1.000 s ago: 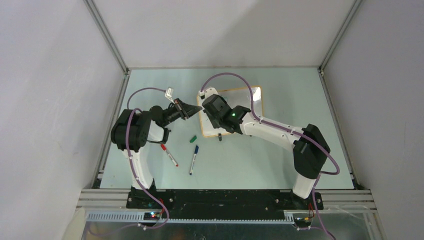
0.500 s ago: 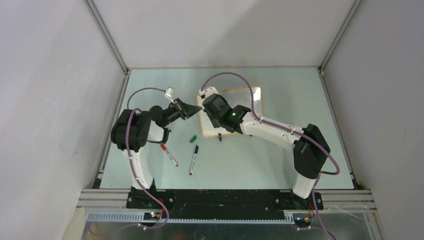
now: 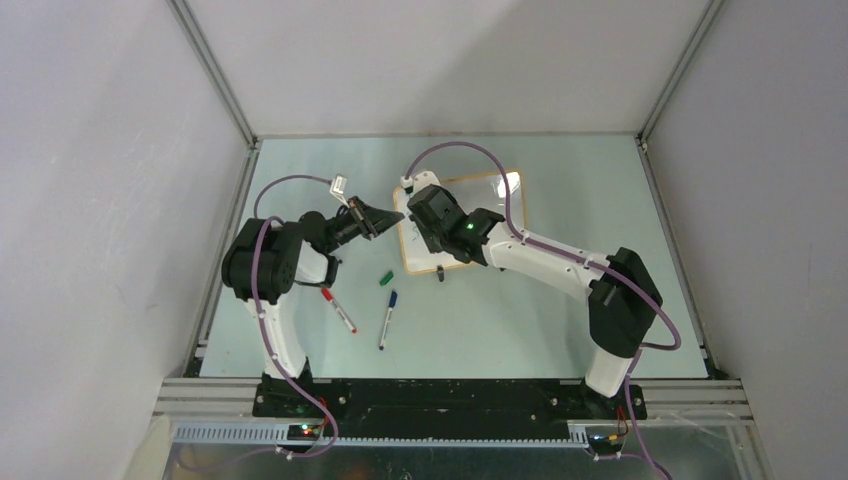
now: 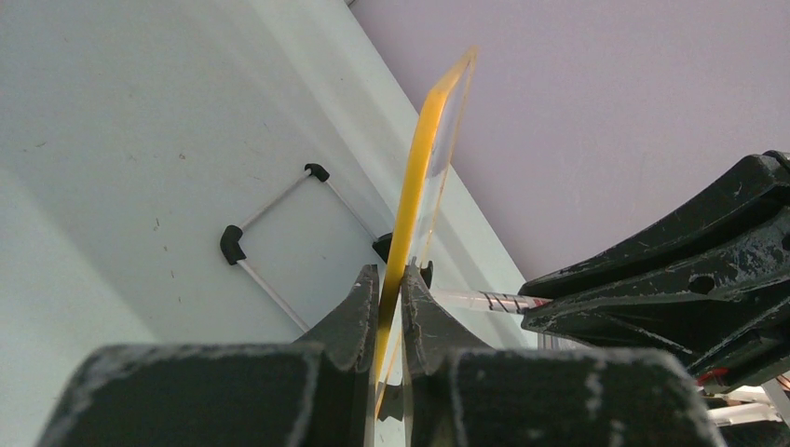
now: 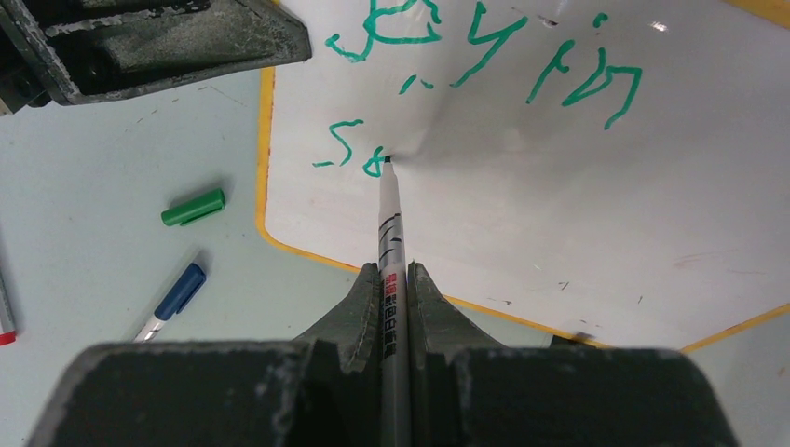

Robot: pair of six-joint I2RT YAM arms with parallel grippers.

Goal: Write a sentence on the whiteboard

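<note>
Right gripper (image 5: 395,279) clamped on green-ink marker (image 5: 388,223), tip touching whiteboard (image 5: 559,205) at mid-frame of the wrist view. Left gripper (image 4: 389,298) pinches its edge. Over 1 second the right wrist barely creeps up-frame. The sentence (image 5: 484,65) is just entering line 2, so much remains.

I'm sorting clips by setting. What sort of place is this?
Likely a robot lab work cell: a left arm and right arm mounted at the edge of a table, grey wall panels around it, and a whiteboard.
</note>
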